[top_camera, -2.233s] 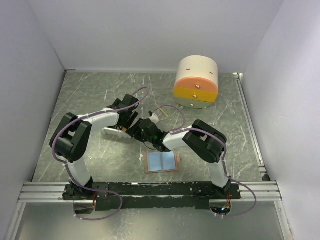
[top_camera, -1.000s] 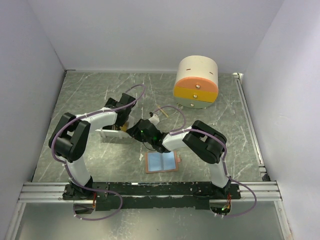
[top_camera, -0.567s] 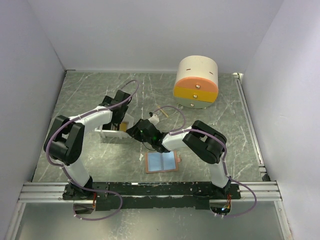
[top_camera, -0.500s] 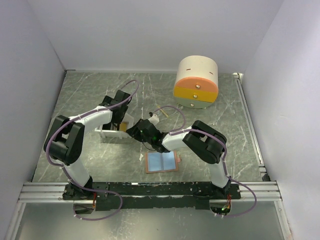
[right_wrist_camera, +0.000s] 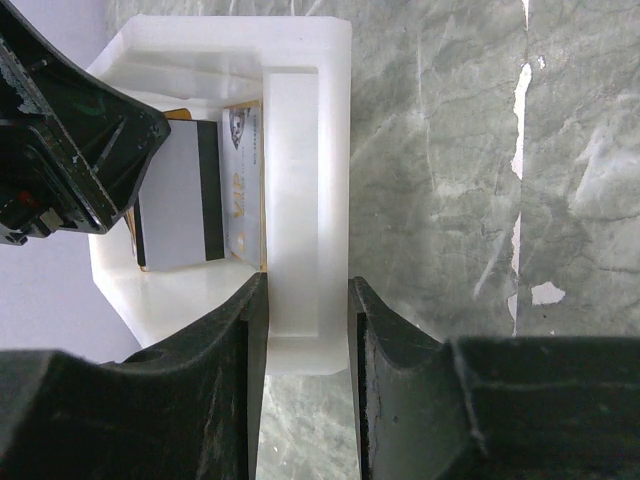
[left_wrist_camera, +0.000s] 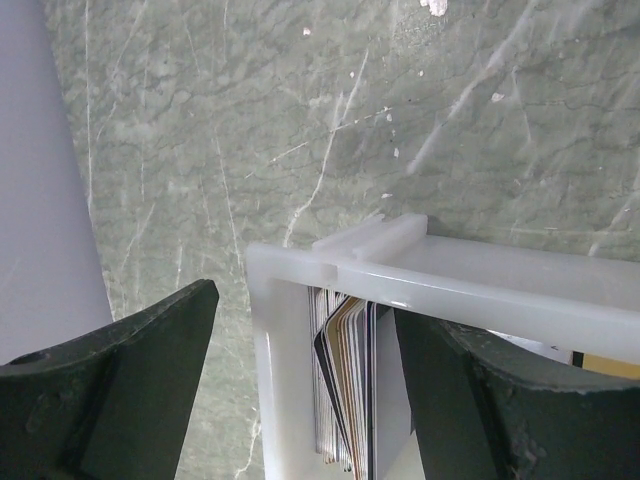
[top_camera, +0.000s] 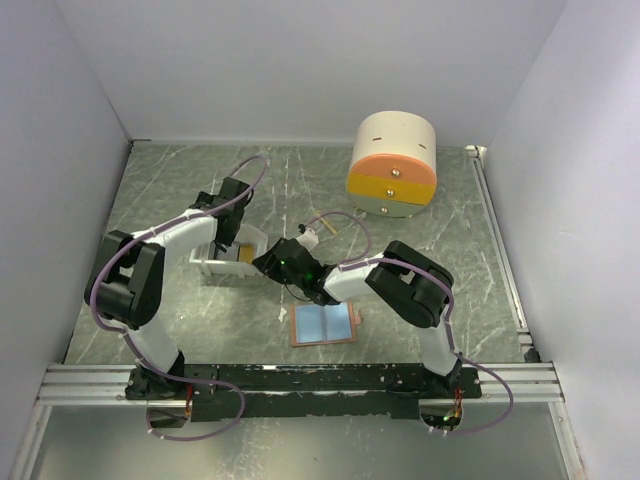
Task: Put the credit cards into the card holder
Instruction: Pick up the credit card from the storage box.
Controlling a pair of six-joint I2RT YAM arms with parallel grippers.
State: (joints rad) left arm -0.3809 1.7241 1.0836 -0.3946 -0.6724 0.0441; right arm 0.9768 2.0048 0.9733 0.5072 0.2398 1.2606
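Note:
The credit cards (left_wrist_camera: 345,380) stand on edge as a stack in the white tray (left_wrist_camera: 440,275); they are black, gold and pale. In the right wrist view a gold card (right_wrist_camera: 242,190) and a grey card with a black stripe (right_wrist_camera: 180,205) lie in the tray (right_wrist_camera: 300,130). My left gripper (left_wrist_camera: 305,400) is open above the tray's corner, with the stack between its fingers and touching neither. My right gripper (right_wrist_camera: 305,290) is shut on the tray's wall. The card holder (top_camera: 325,323) lies open on the table, light blue faces up, nearer the arm bases.
The round cream, orange and yellow drawer box (top_camera: 392,165) stands at the back right. A thin wooden stick (top_camera: 345,217) lies in front of it. The left gripper's black body (right_wrist_camera: 70,130) reaches over the tray's left side. Walls close in on three sides.
My left gripper has moved left and back over the tray, towards its far left corner. My right gripper has stayed shut on the tray's wall. The card holder has not moved.

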